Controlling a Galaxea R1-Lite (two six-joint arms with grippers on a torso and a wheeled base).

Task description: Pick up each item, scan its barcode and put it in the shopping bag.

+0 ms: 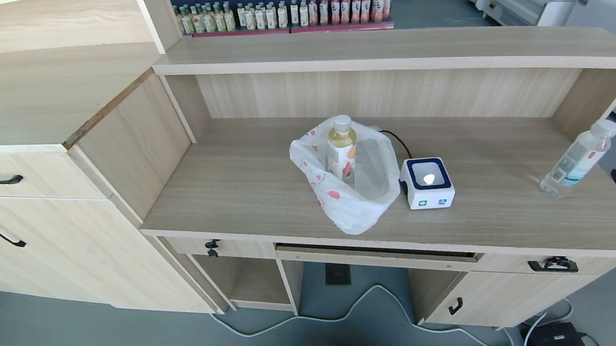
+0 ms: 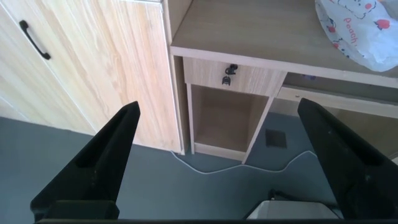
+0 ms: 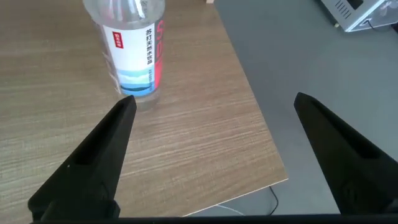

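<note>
1. The left jaws hang high over the grey floor [image 2: 155,186] in front of the desk's left end. They are spread wide and hold nothing.
2. A pale wood cabinet [image 1: 71,241] with black handles stands against the left side of the desk [image 1: 243,183].
3. A small drawer with a lock [image 2: 229,73] sits under the desk's left front edge, above an open cubby.
4. The bag [image 1: 355,208], white plastic with red prints, sits near the middle of the desk with its mouth open. A tea bottle [image 1: 342,148] with a white cap stands upright inside it.
5. The scanner [image 1: 427,183], a white box with a dark top window, is just to the right of the bag and touching its side. A black cable [image 1: 396,138] runs back from it behind the bag.
6. A clear water bottle [image 1: 579,160] with a white cap and a blue and red label stands near the desk's right end, well apart from the scanner.
7. The right jaws are off the desk's right front corner, near the water bottle but not around it. They are wide open and empty.
</note>
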